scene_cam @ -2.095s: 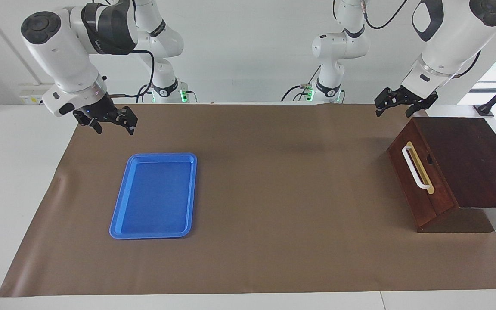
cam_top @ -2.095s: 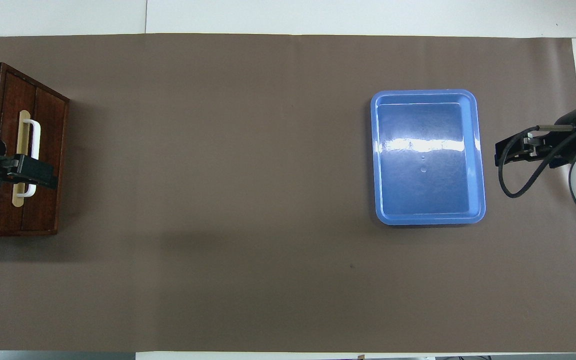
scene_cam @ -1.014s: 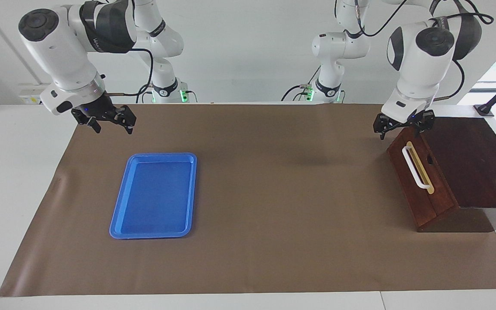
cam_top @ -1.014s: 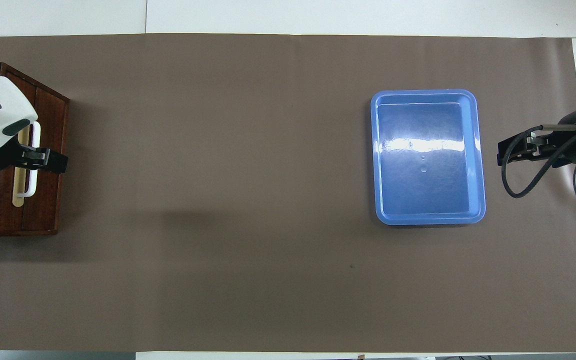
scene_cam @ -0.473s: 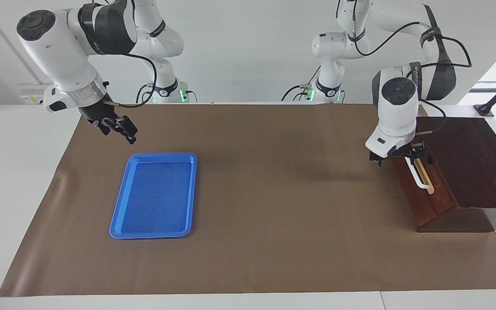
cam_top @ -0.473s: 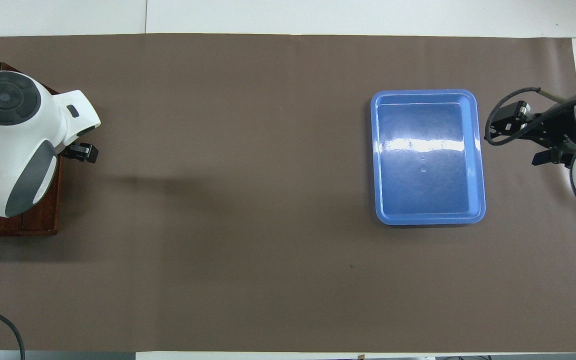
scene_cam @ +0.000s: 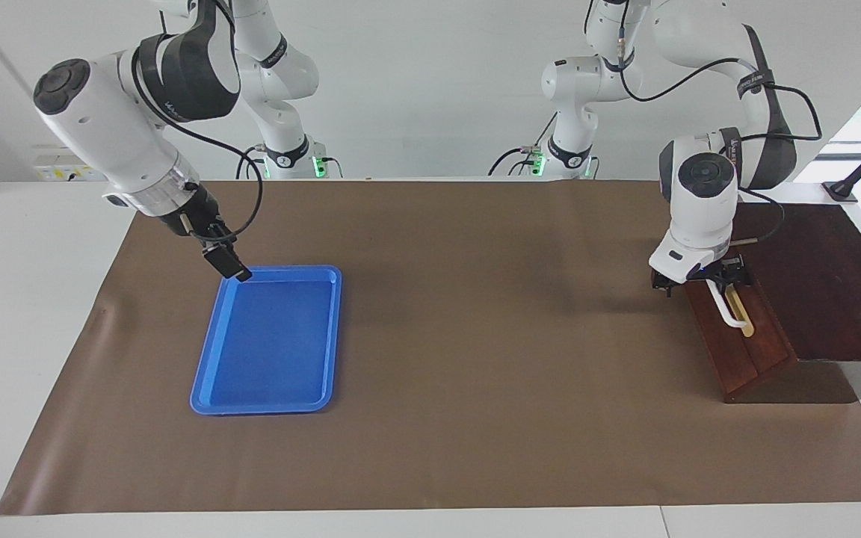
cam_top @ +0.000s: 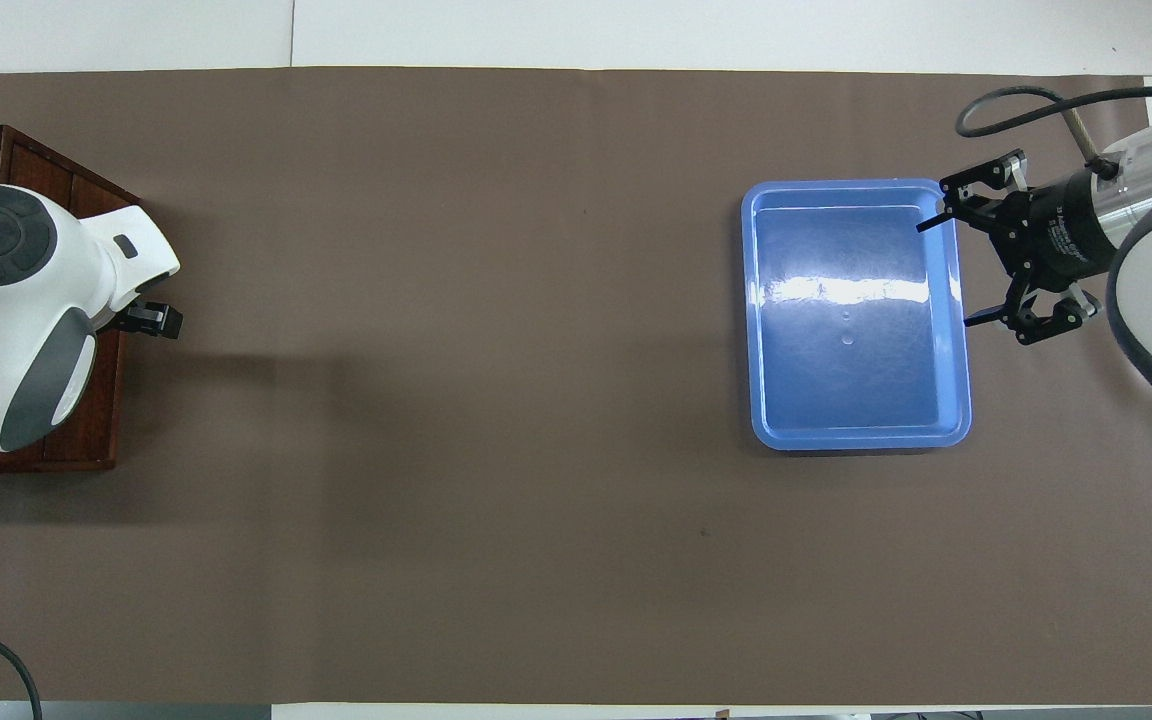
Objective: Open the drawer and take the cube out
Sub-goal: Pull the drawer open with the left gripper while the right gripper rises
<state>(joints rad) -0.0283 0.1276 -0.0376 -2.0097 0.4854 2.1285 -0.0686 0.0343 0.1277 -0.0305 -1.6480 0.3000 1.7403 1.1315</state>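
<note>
The drawer (scene_cam: 741, 351) is shut in a dark wooden cabinet (scene_cam: 826, 276) at the left arm's end of the table. Its white bar handle (scene_cam: 728, 310) runs along a tan strip. My left gripper (scene_cam: 699, 278) is open at the end of the handle nearer to the robots, one finger on each side of it. In the overhead view the wrist covers the handle and only one finger (cam_top: 154, 320) shows. My right gripper (cam_top: 951, 272) is open and empty over the blue tray's edge. The cube is hidden.
The flat blue tray (scene_cam: 266, 405) lies empty toward the right arm's end of the table; it also shows in the overhead view (cam_top: 856, 440). A brown mat (scene_cam: 475, 336) covers the table between the tray and the cabinet.
My left gripper came down from above the cabinet's near corner to the drawer handle. My right gripper swung from beside the tray to over its edge and turned.
</note>
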